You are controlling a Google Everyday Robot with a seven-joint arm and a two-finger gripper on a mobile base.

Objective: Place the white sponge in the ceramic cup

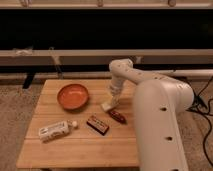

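Wooden table (75, 146) | gripper fingers (113, 99) low at centre, right of orange bowl (59, 95) | pinched together at white sponge (106, 107)

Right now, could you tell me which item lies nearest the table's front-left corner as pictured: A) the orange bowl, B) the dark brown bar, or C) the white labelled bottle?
C: the white labelled bottle lies there; the gripper hangs beside the orange bowl.
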